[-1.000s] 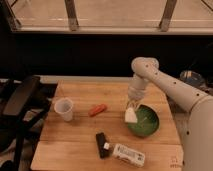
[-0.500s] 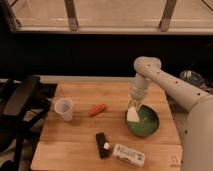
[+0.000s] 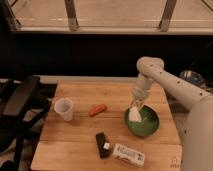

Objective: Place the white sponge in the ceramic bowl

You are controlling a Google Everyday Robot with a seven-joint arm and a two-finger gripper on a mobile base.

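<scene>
A green ceramic bowl [image 3: 146,125] sits on the right part of the wooden table [image 3: 80,145]. A white sponge [image 3: 134,115] hangs over the bowl's left inner side, just under my gripper [image 3: 136,104]. The gripper reaches down from the white arm [image 3: 165,80] and stands directly above the bowl's left rim. The sponge seems to be between the fingertips, above the bowl.
A white cup [image 3: 63,109] stands at the table's left. An orange carrot-like piece [image 3: 98,109] lies in the middle. A black block [image 3: 102,145] and a white packet [image 3: 128,154] lie near the front edge. A black chair [image 3: 17,100] is left of the table.
The gripper with the sponge has shifted slightly right, further over the bowl. Nothing else has moved.
</scene>
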